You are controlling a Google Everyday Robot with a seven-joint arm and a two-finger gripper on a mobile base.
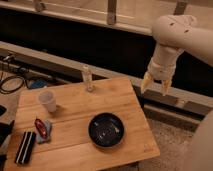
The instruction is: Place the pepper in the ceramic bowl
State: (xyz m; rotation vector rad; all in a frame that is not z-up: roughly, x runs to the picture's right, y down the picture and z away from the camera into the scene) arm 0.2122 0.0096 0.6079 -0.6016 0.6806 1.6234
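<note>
Camera view shows the gripper (156,83) hanging in the air past the wooden table's (115,97) far right corner, its two fingers spread apart and empty. Well apart from it, the pepper (40,126) lies at the near left on a blue-grey piece (46,133), left of the ceramic bowl (91,131), with a striped block (25,146) just beside

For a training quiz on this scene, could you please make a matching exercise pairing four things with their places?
1 pepper
2 ceramic bowl
3 white cup
4 gripper

A front middle of the table
B raised, by the table's far right corner, fingers open
C left side, on the blue-grey piece
D left side, behind the pepper

Pairs: 1-C, 2-A, 3-D, 4-B
</note>
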